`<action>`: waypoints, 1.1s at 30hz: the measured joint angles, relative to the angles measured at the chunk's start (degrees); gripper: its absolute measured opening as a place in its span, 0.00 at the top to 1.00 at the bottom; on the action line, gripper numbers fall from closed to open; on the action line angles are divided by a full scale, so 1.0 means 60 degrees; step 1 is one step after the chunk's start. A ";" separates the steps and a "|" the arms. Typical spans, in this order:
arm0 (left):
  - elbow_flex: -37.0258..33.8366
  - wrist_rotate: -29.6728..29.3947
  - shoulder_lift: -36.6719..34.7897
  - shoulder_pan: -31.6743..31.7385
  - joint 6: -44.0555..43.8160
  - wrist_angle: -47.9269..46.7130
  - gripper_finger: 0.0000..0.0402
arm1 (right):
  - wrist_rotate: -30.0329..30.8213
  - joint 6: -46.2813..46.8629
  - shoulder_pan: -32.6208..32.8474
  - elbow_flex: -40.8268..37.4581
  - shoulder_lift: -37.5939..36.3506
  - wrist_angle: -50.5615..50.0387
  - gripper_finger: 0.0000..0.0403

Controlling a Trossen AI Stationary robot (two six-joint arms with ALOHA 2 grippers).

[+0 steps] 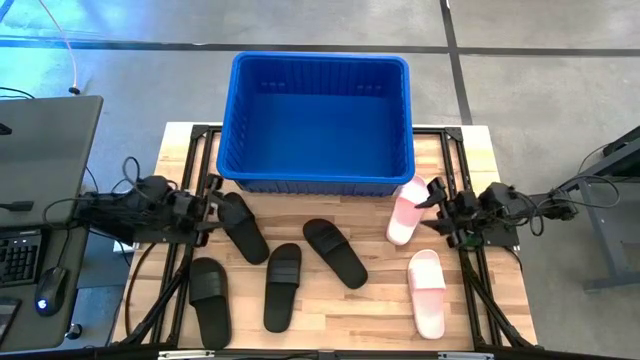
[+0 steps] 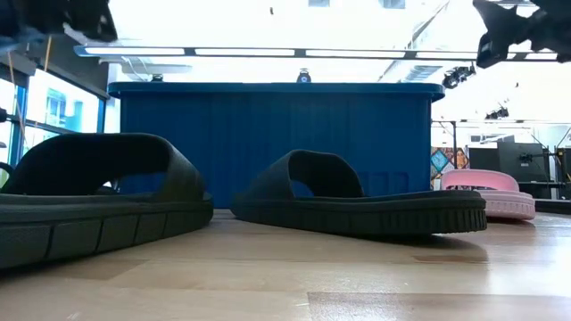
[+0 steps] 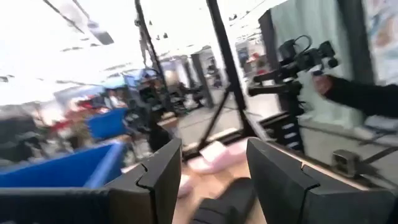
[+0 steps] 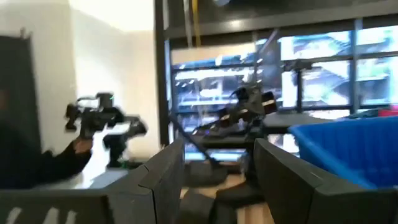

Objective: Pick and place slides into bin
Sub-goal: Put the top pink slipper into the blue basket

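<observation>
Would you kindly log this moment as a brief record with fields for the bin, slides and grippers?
bin: large bright blue slotted plastic basket at the table's far edge, nothing visible inside
black slides: four matte black sandals on the wooden tabletop
pink slides: two light pink sandals, right side, outside the bin
left gripper: open, holding nothing
right gripper: open, holding nothing

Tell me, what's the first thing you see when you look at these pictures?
The big bright blue bin at the far edge of the wooden table jumps out first, and nothing lies inside it. In front of it lie four black slides in the middle and left, and two pink slides on the right. The left tool and right tool wait open at the table's sides, each beside a slide.
</observation>
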 joint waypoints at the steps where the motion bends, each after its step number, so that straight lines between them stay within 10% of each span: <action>1: 0.0269 -0.0244 0.0015 0.0004 0.0241 -0.0351 0.57 | 0.0165 0.0089 -0.0004 0.0108 0.0031 -0.0086 0.54; 8: 0.1350 -0.1292 0.0765 0.0004 0.1360 -0.2512 0.57 | 0.0226 -0.0210 0.0000 0.1244 0.1344 -0.0603 0.54; 20: 0.1364 -0.0572 0.1122 0.0004 0.0935 -0.2539 0.57 | -0.0417 0.0536 0.0004 0.4547 0.6629 -0.0589 0.54; 33: 0.1363 -0.0168 0.1126 0.0004 0.0295 -0.3217 0.57 | -0.0431 0.1601 0.0004 0.7080 0.9643 -0.0487 0.54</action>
